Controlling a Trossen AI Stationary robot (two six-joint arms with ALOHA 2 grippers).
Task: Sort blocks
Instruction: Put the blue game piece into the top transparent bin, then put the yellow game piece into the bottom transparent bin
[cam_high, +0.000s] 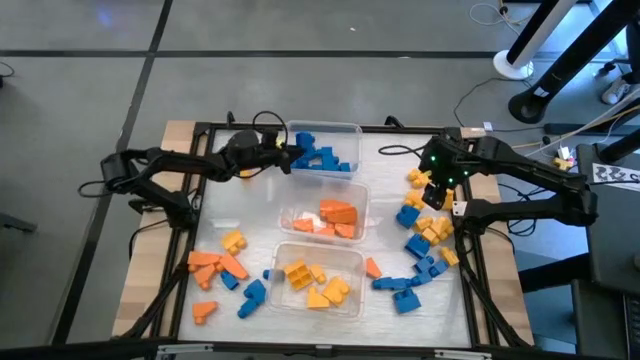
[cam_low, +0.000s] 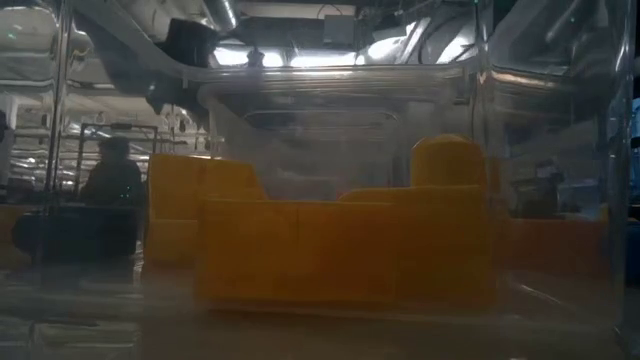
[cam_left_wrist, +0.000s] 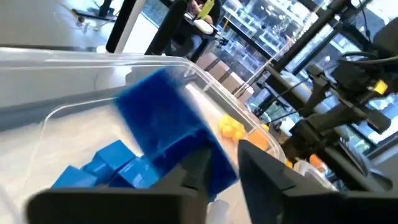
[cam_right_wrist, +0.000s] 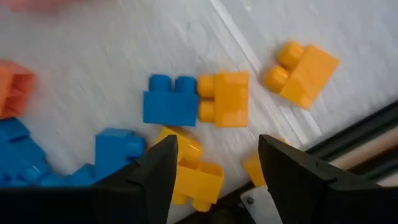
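Note:
Three clear tubs stand in a row down the table's middle. The far tub (cam_high: 345, 130) holds blue blocks (cam_high: 325, 158), the middle tub (cam_high: 300, 212) orange ones, the near tub (cam_high: 290, 252) yellow ones (cam_low: 340, 240). My left gripper (cam_high: 290, 157) reaches over the far tub's left rim (cam_left_wrist: 124, 62), its fingers (cam_left_wrist: 225, 163) a little apart. A blurred blue block (cam_left_wrist: 161, 121) hangs just ahead of them, above the blue blocks in the tub (cam_left_wrist: 106, 165). My right gripper (cam_high: 440, 197) points down, open (cam_right_wrist: 214, 165), above loose yellow (cam_right_wrist: 227, 99) and blue (cam_right_wrist: 168, 99) blocks on the table's right. My left gripper's fingertips stand at the lower corner (cam_left_wrist: 214, 171) of the blurred blue block; I cannot tell whether they touch it. The fingers come about level from the table's left, over the tub's rim. The block is clear of the blocks below.
Loose blocks lie on both sides of the tubs. On the left are orange (cam_high: 215, 265), yellow (cam_high: 233, 241) and blue (cam_high: 250, 295) ones. On the right are yellow (cam_high: 432, 228) and blue (cam_high: 405, 285) ones. A black frame (cam_high: 200, 130) borders the table.

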